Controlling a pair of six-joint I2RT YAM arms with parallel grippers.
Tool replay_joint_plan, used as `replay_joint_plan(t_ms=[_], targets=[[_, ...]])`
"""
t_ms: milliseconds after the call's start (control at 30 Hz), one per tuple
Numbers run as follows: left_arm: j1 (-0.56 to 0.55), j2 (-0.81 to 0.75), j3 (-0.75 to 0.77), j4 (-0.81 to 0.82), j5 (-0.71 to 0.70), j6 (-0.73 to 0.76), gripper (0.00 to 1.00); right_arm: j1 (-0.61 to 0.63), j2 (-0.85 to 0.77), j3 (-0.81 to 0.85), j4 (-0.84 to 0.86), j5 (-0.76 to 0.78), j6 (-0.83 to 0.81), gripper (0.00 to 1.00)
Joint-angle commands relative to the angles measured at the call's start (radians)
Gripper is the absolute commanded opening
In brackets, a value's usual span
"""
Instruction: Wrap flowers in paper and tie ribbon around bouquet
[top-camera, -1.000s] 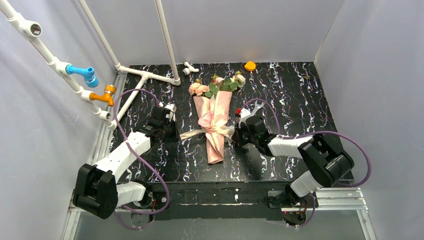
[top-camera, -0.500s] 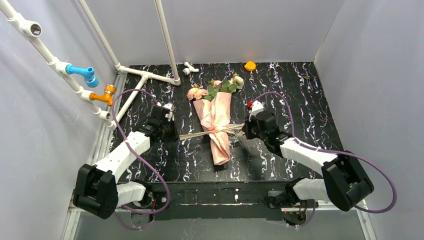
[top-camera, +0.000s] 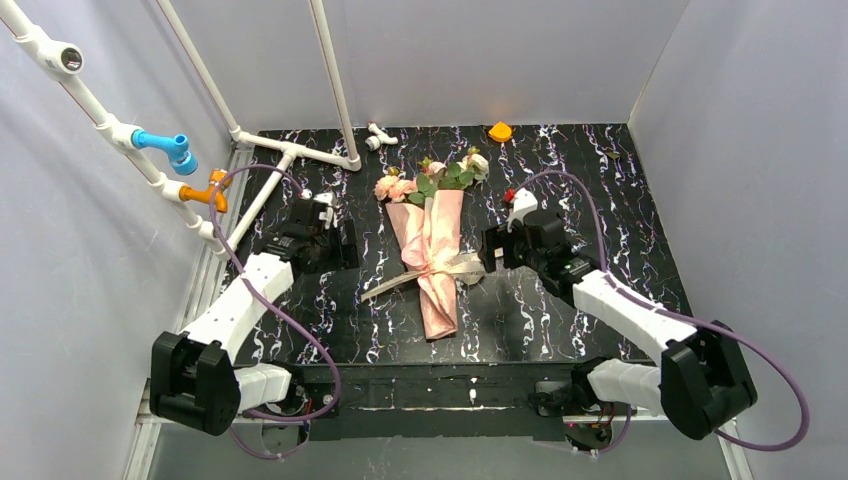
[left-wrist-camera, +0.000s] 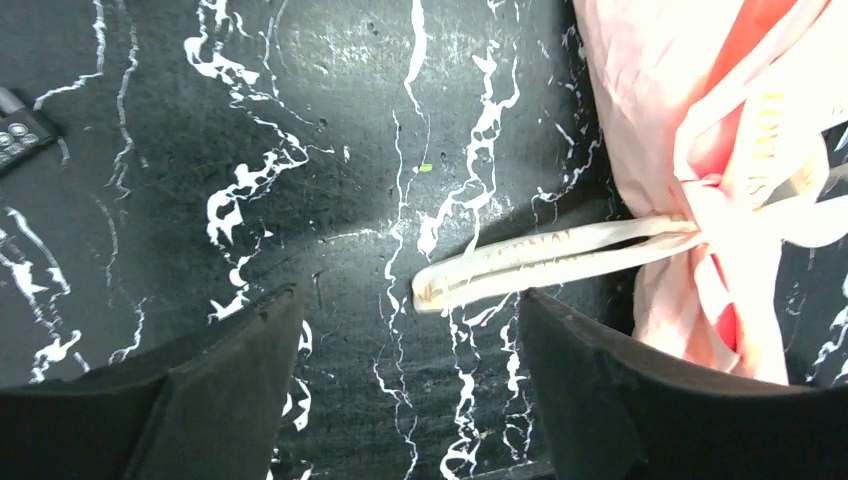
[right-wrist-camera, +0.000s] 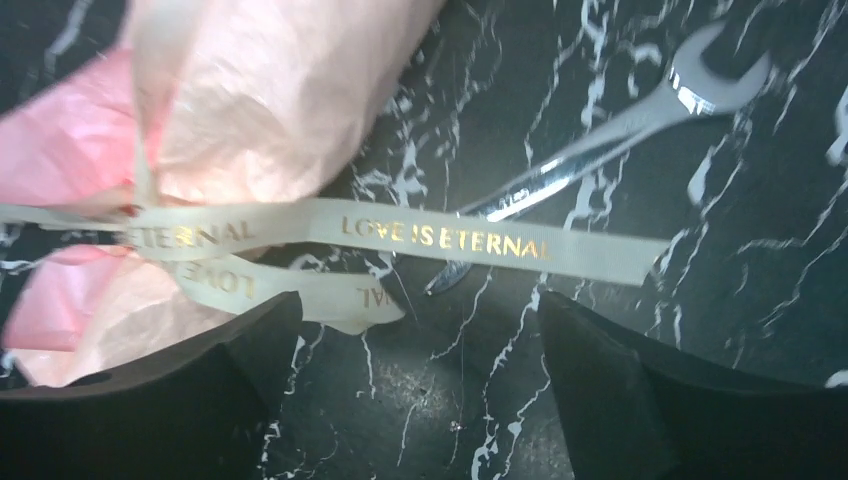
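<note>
The pink paper-cone bouquet (top-camera: 432, 255) of roses lay ahead-right of the left gripper's (left-wrist-camera: 408, 300) jaws and ahead-left of the right gripper's (right-wrist-camera: 415, 305), one tail of its flat beige fabric ribbon (left-wrist-camera: 530, 258) ending just before the left jaws, the other crossing a steel spanner's (right-wrist-camera: 610, 132) handle before the right.

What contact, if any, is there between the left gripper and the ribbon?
Apart. The left wrist view shows the left gripper open, the ribbon end lying between its fingers with dark table on both sides.
</note>
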Motion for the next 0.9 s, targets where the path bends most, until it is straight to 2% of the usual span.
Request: replay_joint_plan(t_ms=[0,33,67,167,267,333,400,467,533,633,733,867], targets=[[0.008,-0.078,0.115,-0.116,-0.054,0.132,0.88,-0.002,-0.074,0.137,-0.050,-0.033,-0.052,0.98],[0.008,-0.091,0.147,-0.136,-0.054,0.159,0.96,-0.002,-0.081,0.161,-0.058,-0.008,-0.039,0.98],[0.007,-0.106,0.179,-0.156,-0.054,0.179,0.98,-0.002,-0.086,0.185,-0.056,0.022,-0.018,0.98],[0.008,-0.175,0.256,-0.153,-0.052,0.239,0.98,-0.002,-0.095,0.255,-0.039,0.180,0.126,0.98],[0.003,-0.345,0.262,0.009,0.015,0.228,0.98,-0.003,-0.102,0.323,-0.082,0.263,0.295,0.98],[0.004,-0.483,0.184,0.138,-0.022,0.119,0.98,-0.003,-0.103,0.339,-0.069,0.166,0.250,0.98],[0.004,-0.630,0.040,0.258,-0.035,0.069,0.98,-0.002,-0.108,0.315,-0.046,0.094,0.255,0.98],[0.004,-0.755,-0.101,0.380,0.010,0.161,0.98,-0.003,-0.125,0.238,-0.001,0.089,0.290,0.98],[0.005,-0.823,-0.161,0.352,-0.042,0.180,0.98,-0.003,-0.146,0.165,0.037,0.097,0.362,0.98],[0.003,-0.800,-0.157,0.183,-0.226,0.192,0.98,-0.002,-0.170,0.085,0.057,0.095,0.419,0.98],[-0.004,-0.724,-0.091,0.080,-0.348,0.191,0.98,-0.002,-0.186,0.016,0.107,0.051,0.442,0.99],[-0.005,-0.630,-0.041,0.065,-0.313,0.194,0.98,-0.002,-0.177,-0.007,0.136,0.022,0.455,0.98]])
